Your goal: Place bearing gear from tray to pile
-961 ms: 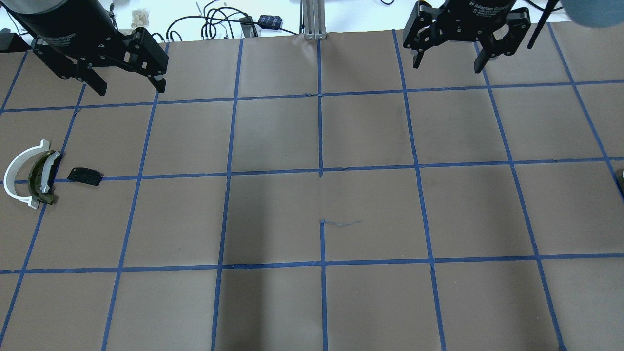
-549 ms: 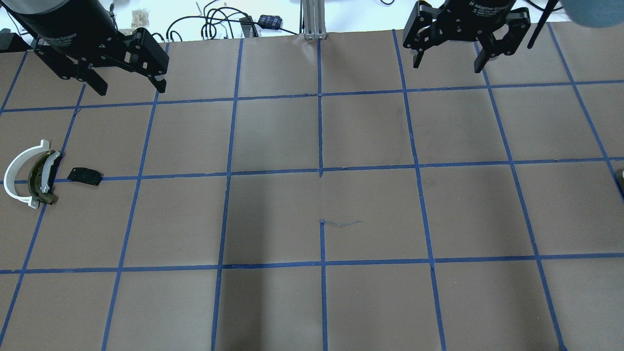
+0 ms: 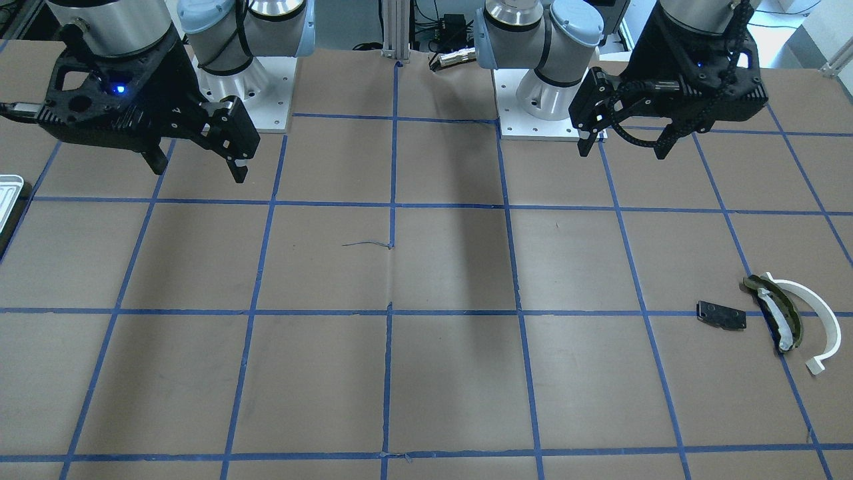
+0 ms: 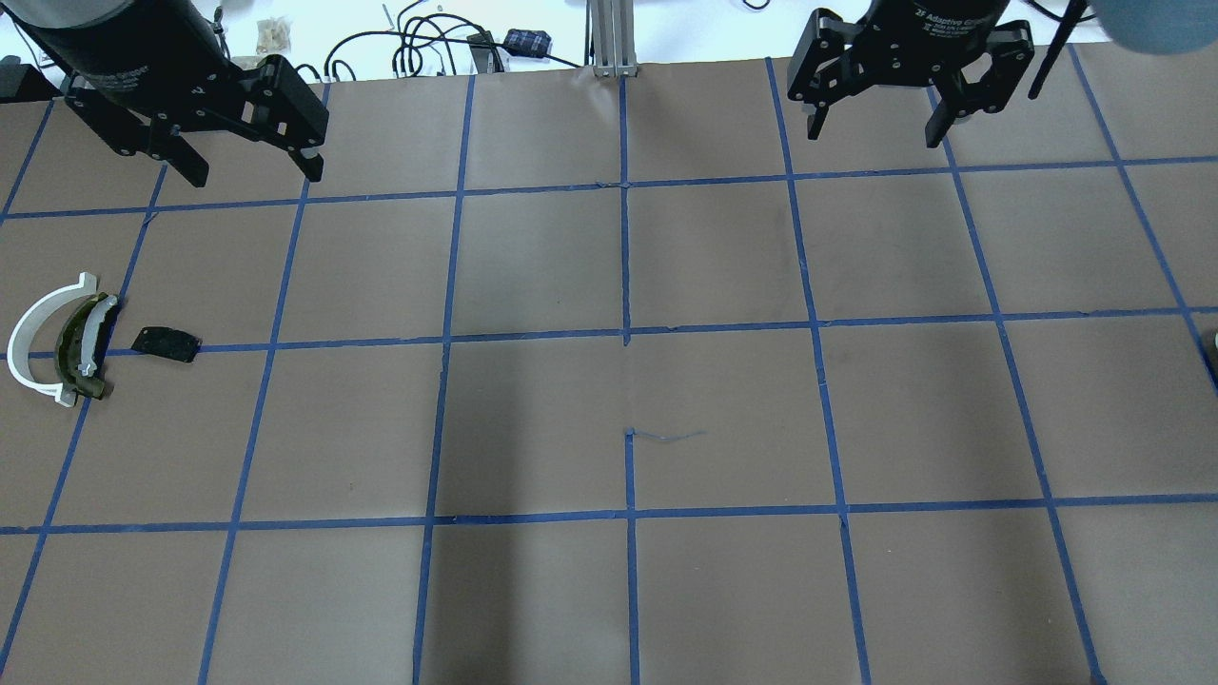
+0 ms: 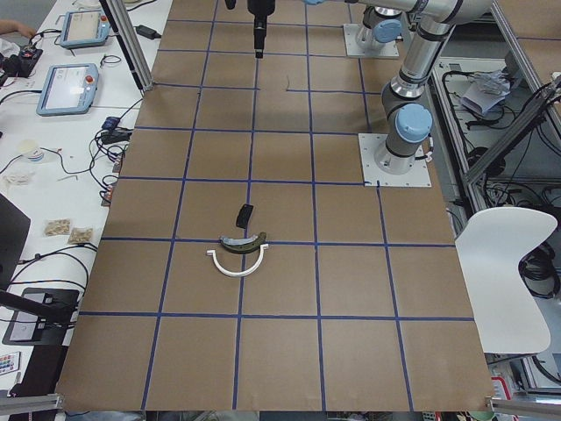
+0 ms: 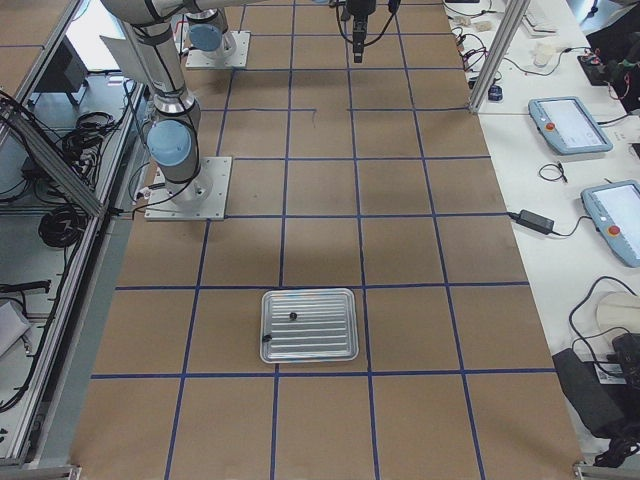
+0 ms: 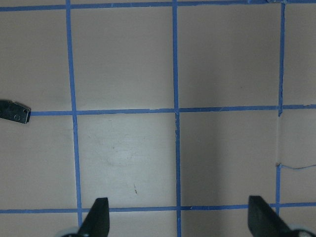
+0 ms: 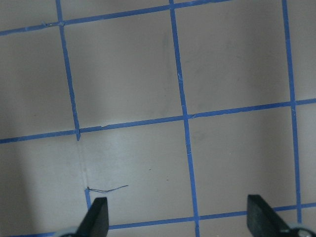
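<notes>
The silvery tray [image 6: 320,340] lies on the table at the robot's right end; only its corner [image 3: 8,190] shows in the front view. A small dark part [image 6: 291,316], perhaps the bearing gear, lies in it, too small to make out. The pile sits at the left end: a black plate [image 4: 166,343], an olive curved piece [image 4: 81,347] and a white arc [image 4: 33,338]. My left gripper [image 4: 252,176] is open and empty, high over the far left squares. My right gripper [image 4: 875,133] is open and empty, high over the far right. The left wrist view shows the plate's end [image 7: 12,111].
The table is brown paper with a blue tape grid [image 4: 625,328]. A loose thread [image 4: 666,437] lies near the middle. Cables and a metal post [image 4: 609,38] stand beyond the far edge. The robot bases [image 3: 533,100] are bolted on at the near side.
My right gripper has shifted slightly. The left arm and the pile have not moved.
</notes>
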`<action>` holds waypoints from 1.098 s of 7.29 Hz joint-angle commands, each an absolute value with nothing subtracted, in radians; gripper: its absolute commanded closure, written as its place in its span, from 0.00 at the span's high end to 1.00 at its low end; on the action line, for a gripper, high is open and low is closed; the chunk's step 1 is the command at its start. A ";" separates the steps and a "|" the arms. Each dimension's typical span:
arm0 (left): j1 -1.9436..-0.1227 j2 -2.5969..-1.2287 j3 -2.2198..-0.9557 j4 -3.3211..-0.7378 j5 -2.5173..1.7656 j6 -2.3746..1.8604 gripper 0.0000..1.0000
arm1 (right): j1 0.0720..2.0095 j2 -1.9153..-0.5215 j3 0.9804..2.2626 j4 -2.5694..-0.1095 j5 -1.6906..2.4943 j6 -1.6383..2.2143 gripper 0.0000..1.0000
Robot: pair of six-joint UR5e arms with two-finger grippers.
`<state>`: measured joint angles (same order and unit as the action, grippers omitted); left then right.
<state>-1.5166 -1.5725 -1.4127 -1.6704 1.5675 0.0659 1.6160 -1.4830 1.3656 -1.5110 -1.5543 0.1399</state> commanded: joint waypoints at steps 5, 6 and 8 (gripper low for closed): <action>-1.517 -1.571 -1.413 -1.671 1.566 0.066 1.00 | 0.949 -1.474 1.434 -1.457 -1.651 -1.043 1.00; -1.519 -1.572 -1.413 -1.671 1.566 0.064 1.00 | 0.839 -1.473 1.495 -1.504 -1.657 -1.136 1.00; -1.522 -1.574 -1.414 -1.672 1.569 0.064 1.00 | 0.633 -1.374 1.667 -1.857 -1.655 -1.504 1.00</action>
<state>-1.5199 -1.5737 -1.4138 -1.6709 1.5662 0.0646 0.7674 -1.4381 1.5657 -1.6606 -1.6577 -1.2667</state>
